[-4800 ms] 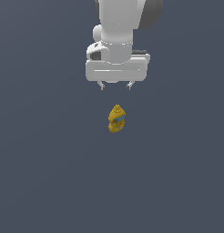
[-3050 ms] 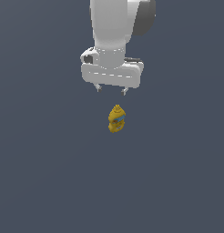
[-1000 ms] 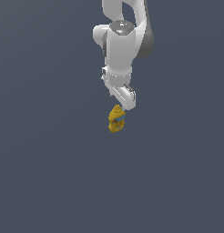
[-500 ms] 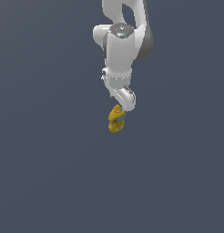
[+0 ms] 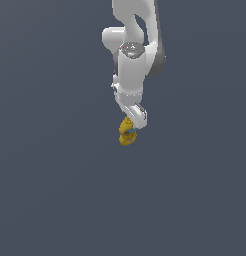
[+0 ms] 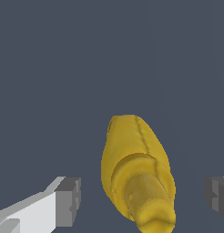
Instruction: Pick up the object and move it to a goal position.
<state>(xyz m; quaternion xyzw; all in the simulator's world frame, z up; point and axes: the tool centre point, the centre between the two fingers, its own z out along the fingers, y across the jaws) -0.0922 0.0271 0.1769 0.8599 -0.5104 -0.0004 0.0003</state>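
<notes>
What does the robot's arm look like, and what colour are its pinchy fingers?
The arm is smooth, white and chunky, made of rounded tube-like pieces, with darker grey at a joint. A round cap on top has tiny red marks. The gripper has a white, blocky finger with a grey square pad at its tip. No cables show.

1. The floor (image 5: pixel 55 190) is a flat, plain surface of dark grey-blue colour, and it fills the whole background in both views.
2. One thing lies directly on it: a small yellow squeeze bottle (image 5: pixel 127 135), seen near the middle of the exterior view.
3. The bottle has a small blue patch on its side.
4. In the wrist view the bottle (image 6: pixel 136 175) lies on the same grey floor (image 6: pixel 63 68), with its narrow nozzle end pointing toward the camera.
</notes>
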